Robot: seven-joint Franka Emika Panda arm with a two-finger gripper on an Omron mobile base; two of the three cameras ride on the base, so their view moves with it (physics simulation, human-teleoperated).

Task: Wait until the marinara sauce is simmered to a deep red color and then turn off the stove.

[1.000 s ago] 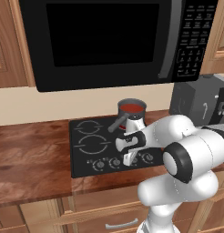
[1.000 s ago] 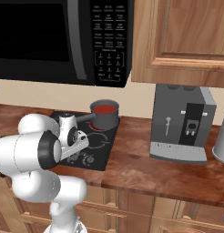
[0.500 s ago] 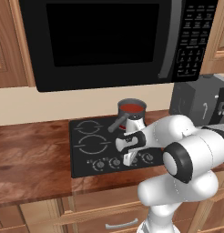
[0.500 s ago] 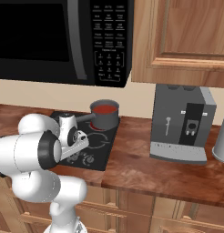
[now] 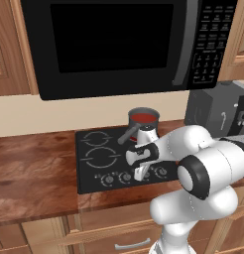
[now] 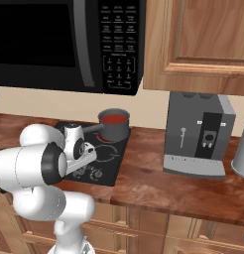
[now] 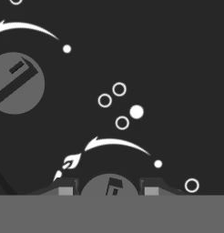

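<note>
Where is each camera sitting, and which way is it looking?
Left base view: behind the arm's left, looking forward and down at the stove; white arm at lower right.
Right base view: behind its right, same stove, saucepan, coffee machine; arm at lower left.
Hand view: on the hand, close above a knob between the gripper fingertips.
Both base views share the marinara sauce.

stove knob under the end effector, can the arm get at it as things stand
Probably yes. In the hand view the end effector sits right at a knob, a finger on each side, with bare stove glass around it and nothing between.
</note>
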